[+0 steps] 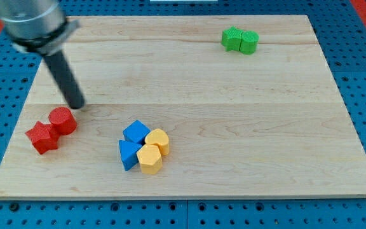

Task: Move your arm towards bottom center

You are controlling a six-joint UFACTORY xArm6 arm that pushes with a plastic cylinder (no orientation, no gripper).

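My tip [76, 105] rests on the board at the view's left, just above the red cylinder [63, 121]. A red star-shaped block [42, 137] touches that cylinder at its lower left. Near the bottom centre lies a tight cluster: a blue cube [136, 132], a blue triangular block [128, 154], a yellow rounded block [158, 140] and a yellow hexagonal block [149, 159]. My tip stands well to the left of and above this cluster.
Two green blocks [240, 41] sit together at the view's top right. The wooden board [234, 114] lies on a blue perforated base, with its bottom edge [183, 196] close below the cluster.
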